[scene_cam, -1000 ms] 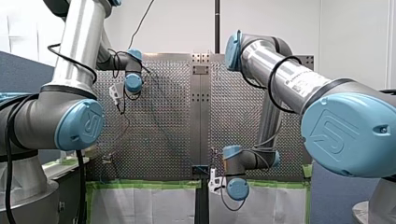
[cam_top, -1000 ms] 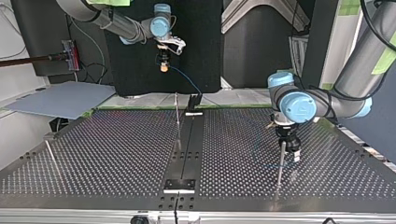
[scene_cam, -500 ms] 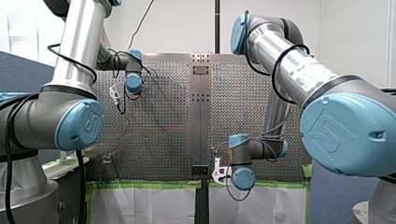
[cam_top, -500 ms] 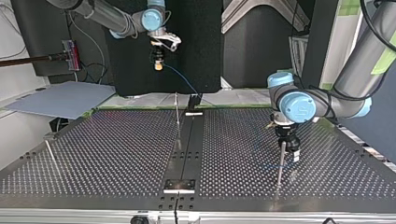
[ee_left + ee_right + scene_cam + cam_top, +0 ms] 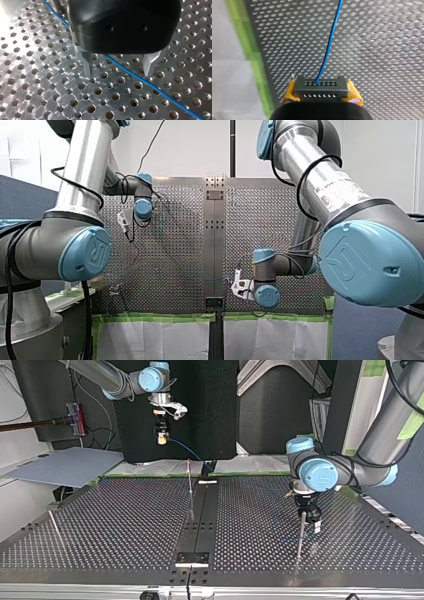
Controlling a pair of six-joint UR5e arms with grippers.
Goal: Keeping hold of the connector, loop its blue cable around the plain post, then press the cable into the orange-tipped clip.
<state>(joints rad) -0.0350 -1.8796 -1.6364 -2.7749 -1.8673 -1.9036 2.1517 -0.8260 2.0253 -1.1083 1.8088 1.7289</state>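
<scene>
Pads (image 5: 353, 95) on my right gripper (image 5: 321, 97) pinch the connector (image 5: 321, 88), clear only in its wrist view. My left gripper (image 5: 118, 73) stands spread over the blue cable (image 5: 140, 78).

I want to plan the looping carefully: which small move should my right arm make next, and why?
Probably bring the connector down beside the thin post, with my right gripper shut on it. The connector hangs high above the table, and the blue cable slants past the post, so no loop exists yet.

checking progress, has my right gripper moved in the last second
Yes: in the top view my right gripper shifted left, away from the central post.
</scene>
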